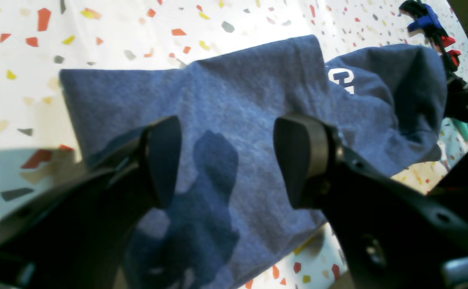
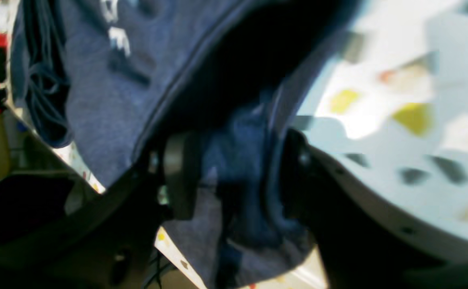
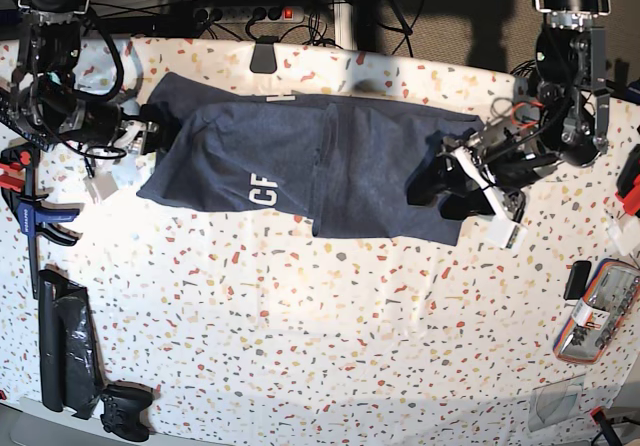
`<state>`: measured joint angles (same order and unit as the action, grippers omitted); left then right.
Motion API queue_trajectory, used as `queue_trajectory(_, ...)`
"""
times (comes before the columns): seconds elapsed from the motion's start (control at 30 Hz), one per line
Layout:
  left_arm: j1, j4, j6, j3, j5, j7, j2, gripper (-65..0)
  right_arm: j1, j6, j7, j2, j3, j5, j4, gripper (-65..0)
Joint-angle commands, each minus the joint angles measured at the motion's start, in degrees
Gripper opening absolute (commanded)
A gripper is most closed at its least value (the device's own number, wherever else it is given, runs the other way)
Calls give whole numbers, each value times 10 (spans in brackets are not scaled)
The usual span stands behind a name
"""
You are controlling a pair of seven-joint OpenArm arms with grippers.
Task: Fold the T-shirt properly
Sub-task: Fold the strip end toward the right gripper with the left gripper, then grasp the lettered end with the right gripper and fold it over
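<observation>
Overhead, you see the T-shirt spread crosswise on the speckled table, partly folded, its white lettering facing up. Your left gripper hangs just above the shirt's plain end, jaws spread wide with nothing between them. Your right gripper sits at the opposite end, its two fingers on either side of a bunched fold of shirt fabric; whether they pinch it tight you cannot tell.

The left gripper hung with its jaws wide apart above the blue T-shirt, which lay on the speckled white table.
</observation>
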<state>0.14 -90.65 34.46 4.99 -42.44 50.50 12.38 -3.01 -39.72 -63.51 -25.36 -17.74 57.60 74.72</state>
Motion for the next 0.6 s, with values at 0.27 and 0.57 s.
queue_trajectory(0.27, -9, -11, 3, 2, -9, -12, 4, -261, 5, -3, 14, -12, -19, 9, 7, -650)
queue_trajectory(0.57, 22, -11, 3, 2, 20, -13, 4, -261, 4, -3, -8, 1, -85, 39, 117, -650)
